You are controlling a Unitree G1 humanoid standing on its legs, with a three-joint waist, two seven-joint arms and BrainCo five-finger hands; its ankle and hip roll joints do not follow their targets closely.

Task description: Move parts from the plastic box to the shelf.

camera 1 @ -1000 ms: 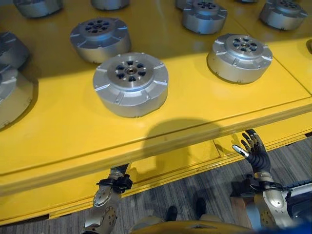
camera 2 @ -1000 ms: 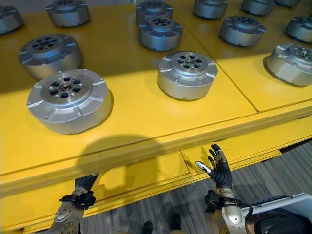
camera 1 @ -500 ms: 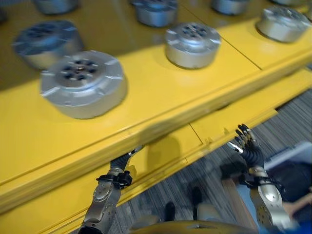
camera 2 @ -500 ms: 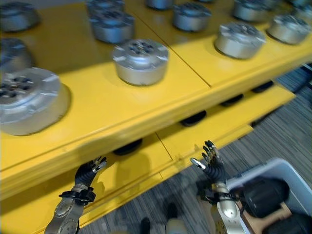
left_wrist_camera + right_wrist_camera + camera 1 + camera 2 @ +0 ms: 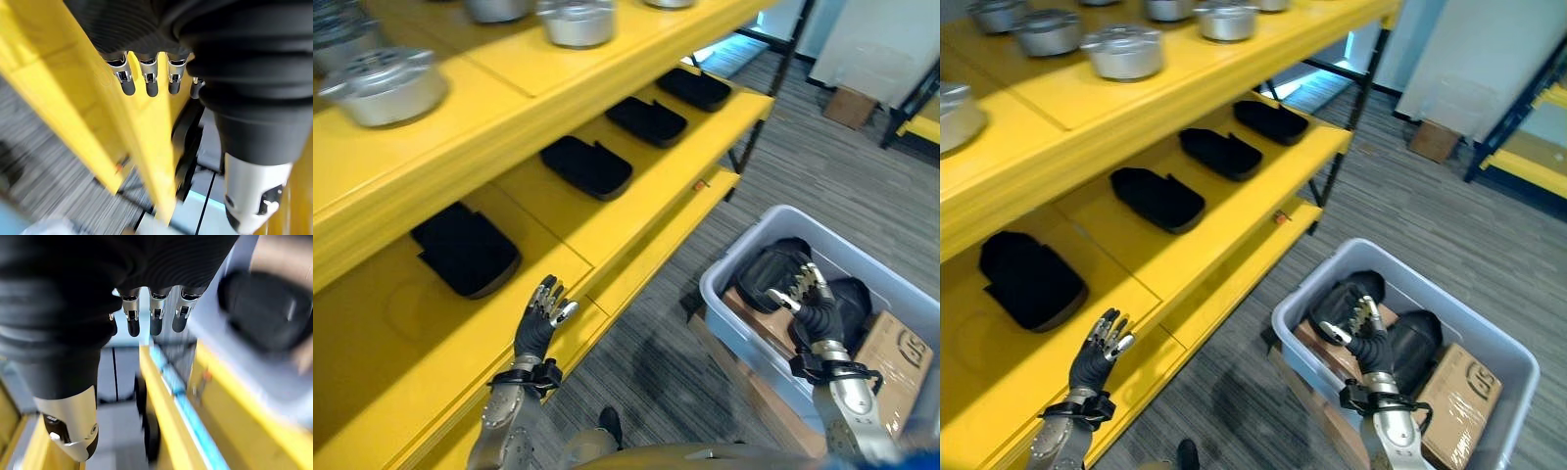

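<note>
While black parts are already laid on the shelf, more remain in the plastic box beneath the right robot hand, spread and empty.

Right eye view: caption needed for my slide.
Open right hand above black parts in the plastic box, beside the yellow shelf.

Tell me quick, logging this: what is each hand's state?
Left hand: open, holding nothing, by the yellow shelf.
Right hand: open, holding nothing, over the plastic box.
</note>
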